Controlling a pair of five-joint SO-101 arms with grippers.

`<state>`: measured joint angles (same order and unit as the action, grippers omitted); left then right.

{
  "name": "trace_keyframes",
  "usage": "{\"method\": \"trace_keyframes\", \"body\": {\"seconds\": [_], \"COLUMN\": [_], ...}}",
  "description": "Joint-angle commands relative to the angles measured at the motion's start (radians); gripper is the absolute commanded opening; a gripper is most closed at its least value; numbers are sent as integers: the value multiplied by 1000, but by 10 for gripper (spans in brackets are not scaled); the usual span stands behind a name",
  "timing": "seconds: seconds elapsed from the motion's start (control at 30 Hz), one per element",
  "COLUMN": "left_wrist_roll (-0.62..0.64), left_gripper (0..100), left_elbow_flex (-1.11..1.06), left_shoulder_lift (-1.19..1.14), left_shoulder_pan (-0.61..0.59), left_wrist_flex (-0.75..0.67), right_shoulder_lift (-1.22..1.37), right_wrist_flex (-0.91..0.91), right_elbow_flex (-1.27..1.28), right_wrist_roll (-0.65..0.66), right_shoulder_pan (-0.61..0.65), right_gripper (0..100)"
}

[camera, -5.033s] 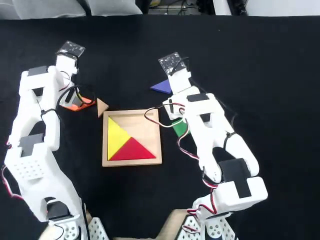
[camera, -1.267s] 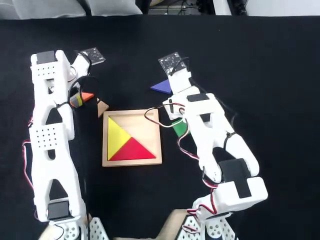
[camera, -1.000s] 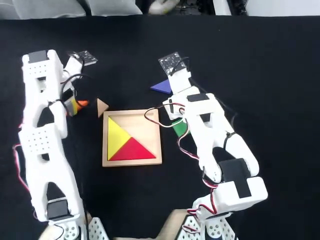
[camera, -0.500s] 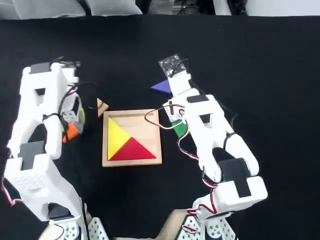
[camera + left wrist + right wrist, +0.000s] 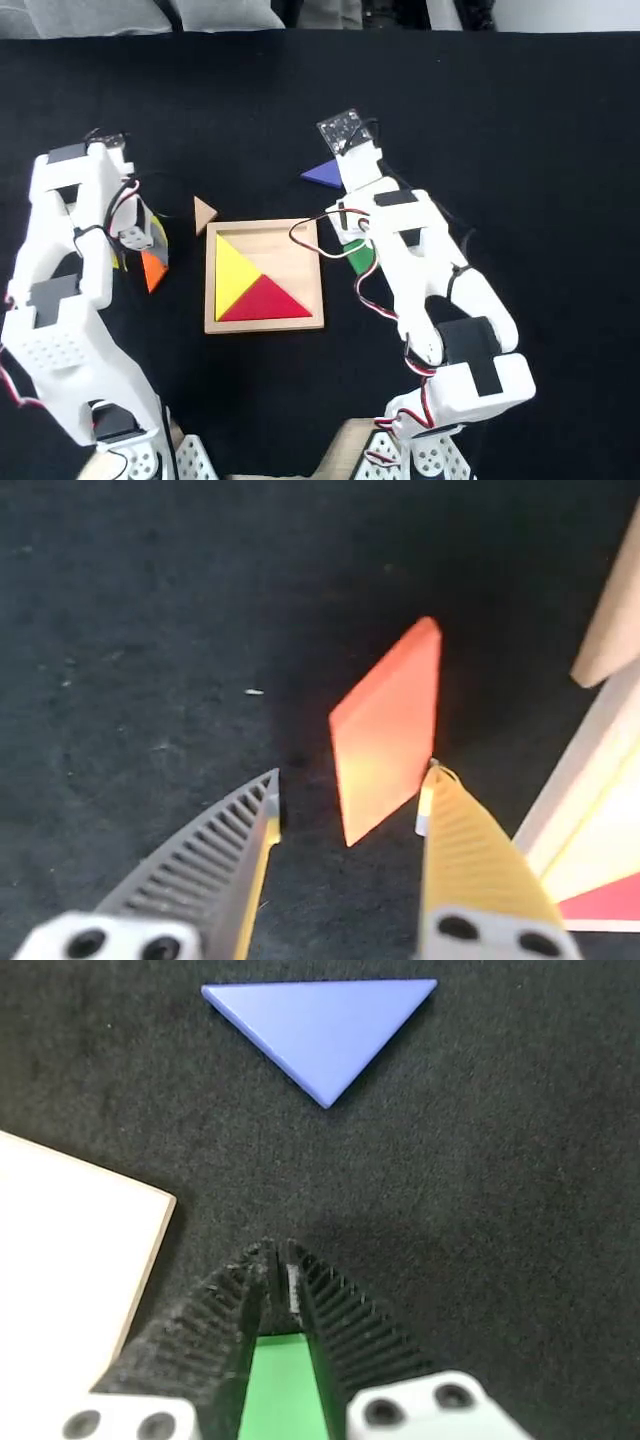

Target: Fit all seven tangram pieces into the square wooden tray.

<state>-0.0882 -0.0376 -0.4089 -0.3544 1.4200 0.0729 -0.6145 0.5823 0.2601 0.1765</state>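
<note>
**Orange piece bracketed for a grasp, green piece lying beside the tray**

The left claw (image 5: 350,780) is seen with its fingers spread apart, and the flat orange four-sided piece (image 5: 392,715) lies on the black cloth (image 5: 150,600) between them, close against one finger and apart from the other. The step in hand is judged to be the pickup of this piece. Two pieces, a yellow triangle (image 5: 236,272) and a red triangle (image 5: 265,300), are already seated in the square wooden tray (image 5: 292,250), which sits just beyond the orange piece from this claw.

The next move is judged to call for the fingers to be closed squarely on the piece's edges, so that it is not tipped or pushed aside, before it is carried over the tray's rim.

The right claw (image 5: 270,1255) is shut on nothing above a flat green piece (image 5: 278,1385); a blue triangle (image 5: 322,1025) lies ahead of its tips, and a corner of the tray is just beside it. A small tan wooden triangle (image 5: 203,212) rests near the tray's other far corner.
</note>
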Motion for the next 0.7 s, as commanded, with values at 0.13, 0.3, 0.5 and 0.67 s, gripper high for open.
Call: {"method": "trace_keyframes", "body": {"seconds": [0.13,0.3,0.5,0.67], "left_wrist_roll": [32,127,173,203], "left_gripper": [227,227,227,227], "left_elbow_flex": [-70,-275,-364,-288], "left_shoulder_lift": [232,365,339,224], "left_shoulder_pan": [38,154,163,111], "left_wrist_flex": [23,-152,-273,-265], "right_shoulder_lift": [-56,-59,-58,-58], "right_wrist_flex": [17,17,17,17], "right_elbow_flex": [-7,-7,-7,-7], "right_wrist_roll": [0,0,0,0], "right_shoulder_pan": [-5,-5,-5,-5], "right_gripper": [11,11,11,11]}}
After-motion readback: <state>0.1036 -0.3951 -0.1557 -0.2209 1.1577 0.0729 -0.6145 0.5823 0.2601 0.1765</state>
